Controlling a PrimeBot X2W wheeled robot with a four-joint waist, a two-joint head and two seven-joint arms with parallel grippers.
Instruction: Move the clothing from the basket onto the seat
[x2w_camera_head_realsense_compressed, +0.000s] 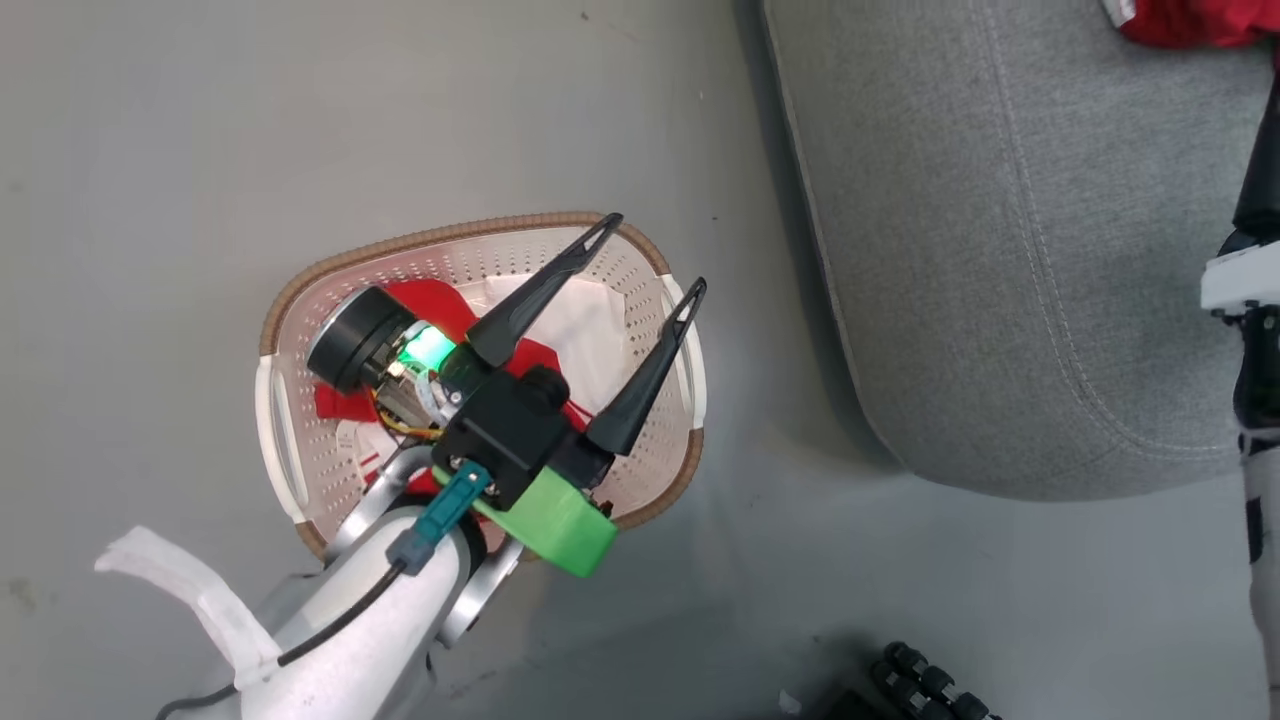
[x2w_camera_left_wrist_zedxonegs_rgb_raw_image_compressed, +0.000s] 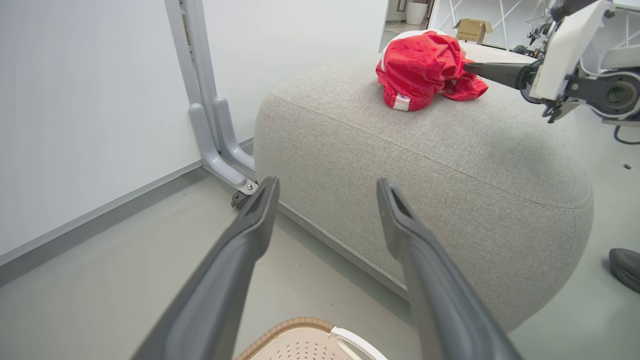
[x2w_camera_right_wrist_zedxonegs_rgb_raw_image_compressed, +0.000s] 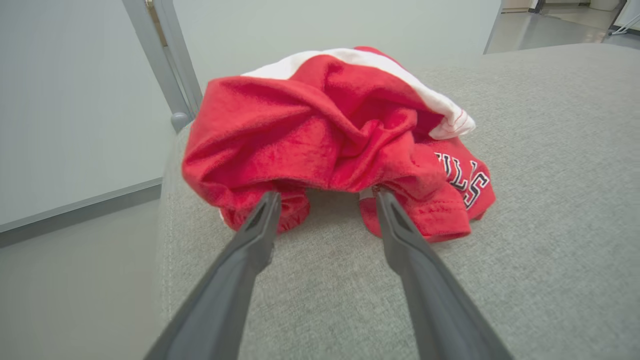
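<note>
In the basket (x2w_camera_head_realsense_compressed: 330, 455) on the grey floor (x2w_camera_head_realsense_compressed: 200, 150), beneath the left claw (x2w_camera_head_realsense_compressed: 657, 252), lies one crumpled red-and-white garment (x2w_camera_head_realsense_compressed: 435, 297). The left claw hangs over it with its two long dark fingers spread wide, holding nothing. The basket is cream perforated plastic, rounded, with a brown woven-look rim and white handles. Beyond it, on the grey woven seat (x2w_camera_head_realsense_compressed: 1000, 250) with its stitched seam, a second red garment (x2w_camera_right_wrist_zedxonegs_rgb_raw_image_compressed: 325, 130) sits bunched near the cushion's edge. The right claw (x2w_camera_right_wrist_zedxonegs_rgb_raw_image_compressed: 327, 194) is spread wide too, both tips against that garment's lower folds.
</note>
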